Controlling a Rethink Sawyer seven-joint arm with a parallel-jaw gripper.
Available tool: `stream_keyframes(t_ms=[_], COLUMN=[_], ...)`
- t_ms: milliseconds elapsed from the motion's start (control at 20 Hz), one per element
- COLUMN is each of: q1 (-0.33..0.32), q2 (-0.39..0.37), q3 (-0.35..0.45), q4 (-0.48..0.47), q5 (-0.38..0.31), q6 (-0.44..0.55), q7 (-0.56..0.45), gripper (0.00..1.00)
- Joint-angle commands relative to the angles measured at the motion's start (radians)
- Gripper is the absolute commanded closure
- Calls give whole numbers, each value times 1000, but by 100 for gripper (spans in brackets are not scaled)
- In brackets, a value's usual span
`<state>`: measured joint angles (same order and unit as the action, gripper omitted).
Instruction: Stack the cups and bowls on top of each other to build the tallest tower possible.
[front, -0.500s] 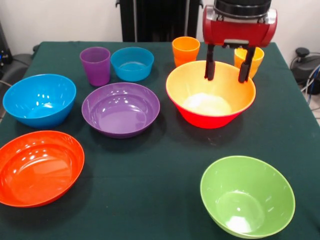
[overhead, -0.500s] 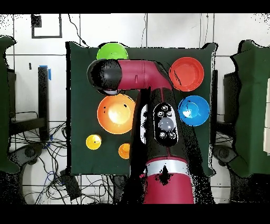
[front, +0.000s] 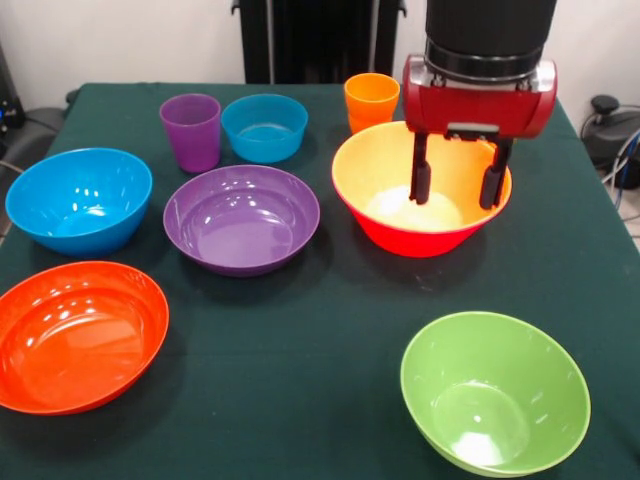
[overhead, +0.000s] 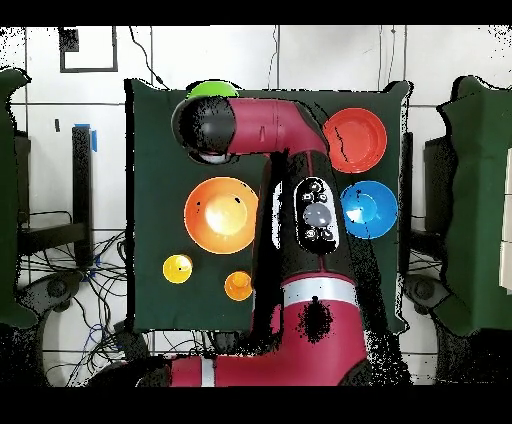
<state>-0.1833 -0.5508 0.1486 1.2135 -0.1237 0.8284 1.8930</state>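
Observation:
My gripper (front: 456, 183) is open and empty, hanging high in front of a large bowl (front: 420, 215), orange-yellow inside and pinkish-red outside. Overhead, my wrist (overhead: 205, 128) sits between that bowl (overhead: 221, 213) and the green bowl (overhead: 212, 88). The green bowl (front: 495, 390) stands at the near right. A purple bowl (front: 241, 218), a blue bowl (front: 78, 198) and a shallow red-orange bowl (front: 75, 335) stand to the left. At the back are a purple cup (front: 190, 130), a small blue bowl (front: 265, 127) and an orange cup (front: 371, 100). A yellow cup (overhead: 177, 268) shows only overhead.
The dark green tablecloth (front: 330, 330) covers the table. My arm (overhead: 300, 250) hides the table's middle in the overhead view, including the purple bowl. Cables and gear lie off the table's sides.

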Motion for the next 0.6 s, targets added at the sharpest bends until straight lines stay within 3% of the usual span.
stream_keyframes(t_ms=[50, 350, 600], q1=[-21, -15, -31], q2=[66, 94, 83], q3=[95, 98, 102], q4=[-59, -133, -129], q5=[-58, -65, -61], q6=[103, 163, 185], q7=[-171, -184, -208], gripper=[0, 0, 0])
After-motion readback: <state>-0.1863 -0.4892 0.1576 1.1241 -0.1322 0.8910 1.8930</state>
